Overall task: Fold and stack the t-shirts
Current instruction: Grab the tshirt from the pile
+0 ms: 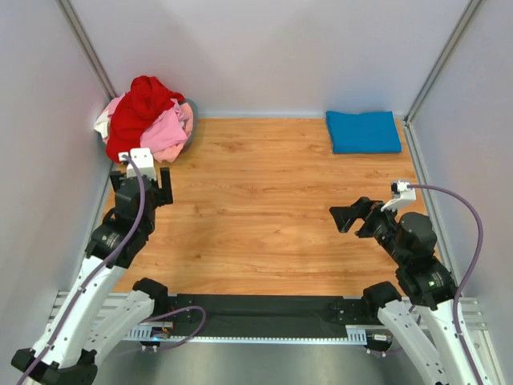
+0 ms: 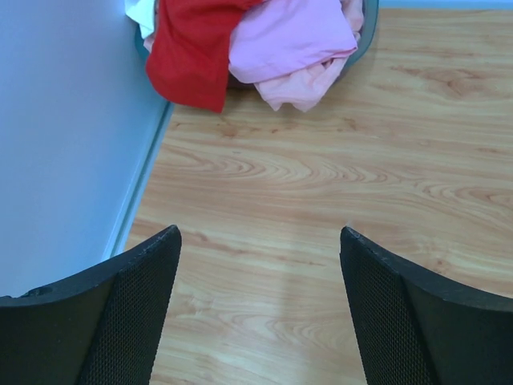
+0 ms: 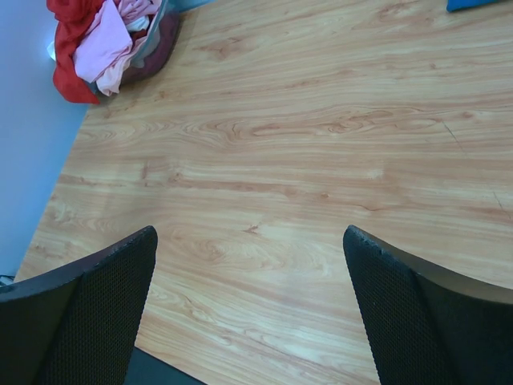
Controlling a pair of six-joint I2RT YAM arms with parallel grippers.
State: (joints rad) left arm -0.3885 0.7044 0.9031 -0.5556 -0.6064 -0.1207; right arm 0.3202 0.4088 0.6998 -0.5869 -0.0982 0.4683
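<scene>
Broadly, the wooden table [image 1: 264, 216] takes up most of the scene. At its far left corner sits a heap of shirts, spilling over the rim of a low grey basket [image 2: 365, 32]. A red shirt [image 1: 140, 108] is crumpled on top and hangs down the near-left side. A pink shirt [image 1: 167, 132] lies beside it on the right, and a scrap of cream cloth [image 1: 103, 124] shows at the left edge. These look light, limp and easily tangled, so lifting one will likely drag its neighbours along. The loose hanging hem of the red one seems the safest place to pinch. At the far right corner a blue shirt [image 1: 363, 131] lies already folded flat, on its own. The left pincer [image 2: 256, 241] hovers on the near side of the heap, jaws spread wide and holding nothing. The right pincer [image 3: 250, 241], over the near right of the table, is likewise wide open and empty.
</scene>
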